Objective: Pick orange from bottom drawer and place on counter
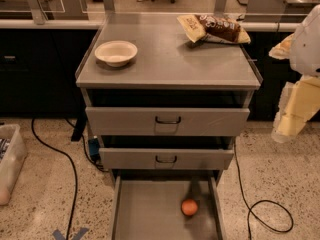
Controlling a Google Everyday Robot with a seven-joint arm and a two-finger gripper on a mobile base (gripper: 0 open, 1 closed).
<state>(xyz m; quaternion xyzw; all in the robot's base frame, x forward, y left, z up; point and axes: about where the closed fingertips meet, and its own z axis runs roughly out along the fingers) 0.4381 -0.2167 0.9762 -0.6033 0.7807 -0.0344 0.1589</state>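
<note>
Speckled floor (42, 194) around the open bottom drawer (145, 211), orange (189, 207) in its right half, gripper (288, 126) up right of it, open and empty.

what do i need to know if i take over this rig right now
Gripper: at the right edge of view, beside the cabinet and well above counter height, far from the orange.
Orange: lying on the floor of the open bottom drawer, right of middle.
Counter: has a white bowl at left and a snack bag at back right; the middle is free.
Done: the drawer is open.
Left: reach down, grasp the orange, lift it, place it on the counter.
</note>
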